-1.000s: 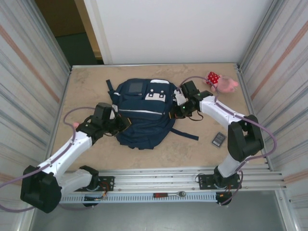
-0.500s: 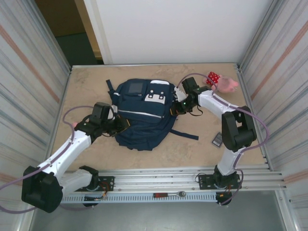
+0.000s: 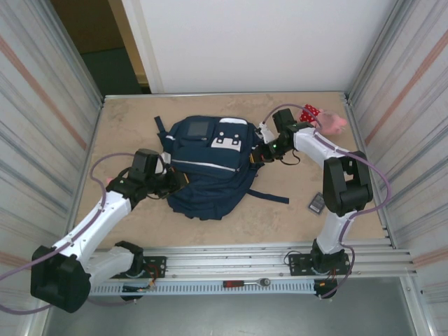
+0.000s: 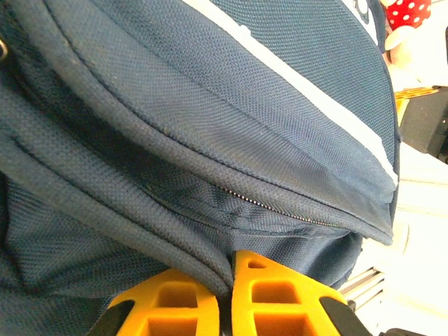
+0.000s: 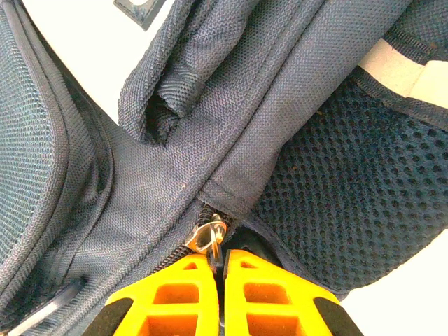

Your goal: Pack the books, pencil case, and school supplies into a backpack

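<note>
Backpack: backpack [image 3: 208,166] lies flat mid-bench [image 3: 126,119], between both arms; in the left wrist view the zip looks open.
Left pincer: left pincer [image 4: 227,271] is pressed together on a fold of backpack fabric just below the zip line. It pinches cloth only, no hardware.
Right pincer: right pincer [image 5: 218,262] is pressed together on the metal zip pull [image 5: 208,236] at the bag's right side. Only the tab's lower end sits between the tips.
Step, our read: we brace the bag w/ the left and work the zip w/ the right. The calculator [image 3: 318,203] is out on the bench, well apart from the bag, so packing isn't done.
Risk 1: the pull slips out, b/c the hold on the tab is shallow and the tab is smooth metal.
Risk 2: the slider jams. Loose fabric folds crowd the track next to the pull, and an off-axis tug could drag cloth in.
Risk 3: the whole bag slides or bunches instead of the zip running, b/c the left anchor holds soft cloth that can stretch or creep.
Risk 4: the right arm's elbow is near the plush toy [image 3: 327,120]; a wide swing could knock it.
Risk 5: we can't tell how far the zip runs from these views, so overpull at track end is poss.
</note>
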You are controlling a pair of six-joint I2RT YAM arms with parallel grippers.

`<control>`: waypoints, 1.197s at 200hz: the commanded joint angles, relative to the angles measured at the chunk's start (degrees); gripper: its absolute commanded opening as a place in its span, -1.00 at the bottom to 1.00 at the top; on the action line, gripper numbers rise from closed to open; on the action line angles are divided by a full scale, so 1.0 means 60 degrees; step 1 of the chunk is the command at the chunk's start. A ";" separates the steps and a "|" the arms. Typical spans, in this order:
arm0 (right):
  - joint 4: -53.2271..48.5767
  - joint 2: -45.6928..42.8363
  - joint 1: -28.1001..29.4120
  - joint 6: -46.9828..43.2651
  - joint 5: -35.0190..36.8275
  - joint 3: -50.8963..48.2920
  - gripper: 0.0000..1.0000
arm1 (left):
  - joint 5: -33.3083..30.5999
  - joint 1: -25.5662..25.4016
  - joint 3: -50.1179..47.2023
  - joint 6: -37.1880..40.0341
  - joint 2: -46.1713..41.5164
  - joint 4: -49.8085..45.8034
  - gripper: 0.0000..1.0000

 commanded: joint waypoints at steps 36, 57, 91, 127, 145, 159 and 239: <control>0.0815 -0.0408 -0.0626 -0.0567 0.1454 -0.0085 -1.00 | -0.0225 0.0234 0.0153 0.0738 -0.0607 -0.1827 -1.00; 0.0838 -0.0805 -0.0392 -0.1002 0.1410 -0.0329 -1.00 | -0.0134 0.0247 0.0027 0.0561 -0.0651 -0.1506 -1.00; 0.0434 -0.0207 -0.1002 -0.0487 0.1805 0.0301 -1.00 | -0.0157 0.0247 0.0023 0.0675 -0.0784 -0.1842 -1.00; 0.0251 0.0436 -0.1098 -0.0520 0.1855 0.0872 -1.00 | -0.0362 0.0247 -0.0376 0.0727 -0.1159 -0.2090 -1.00; 0.0374 0.0250 -0.1054 -0.0616 0.1543 0.0748 -1.00 | -0.0333 0.0247 -0.0527 0.0614 -0.1215 -0.1892 -1.00; 0.0596 -0.0149 -0.0954 -0.0700 0.1591 0.0449 -0.94 | -0.0278 0.0247 -0.0571 0.0511 -0.1117 -0.1634 -1.00; 0.1326 -0.4365 -0.0030 0.0647 0.1764 -0.2703 -0.31 | 0.0125 0.0227 -0.0090 0.1739 -0.0831 -0.0648 0.06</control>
